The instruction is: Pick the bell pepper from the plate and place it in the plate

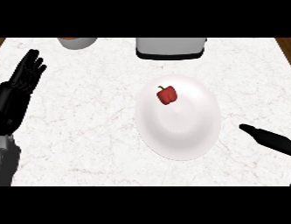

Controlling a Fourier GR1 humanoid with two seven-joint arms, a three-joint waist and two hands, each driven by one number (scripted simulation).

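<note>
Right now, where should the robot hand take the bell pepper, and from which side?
Probably round the red body of the bell pepper, below its green stem, coming from above and the right with the right robot hand, which is open. It lies alone on the upper left of the white plate.

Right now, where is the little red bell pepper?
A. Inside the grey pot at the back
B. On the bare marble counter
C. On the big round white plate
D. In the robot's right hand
C. The small red bell pepper lies on the upper left part of the big round white plate, and neither black hand touches it.
</note>
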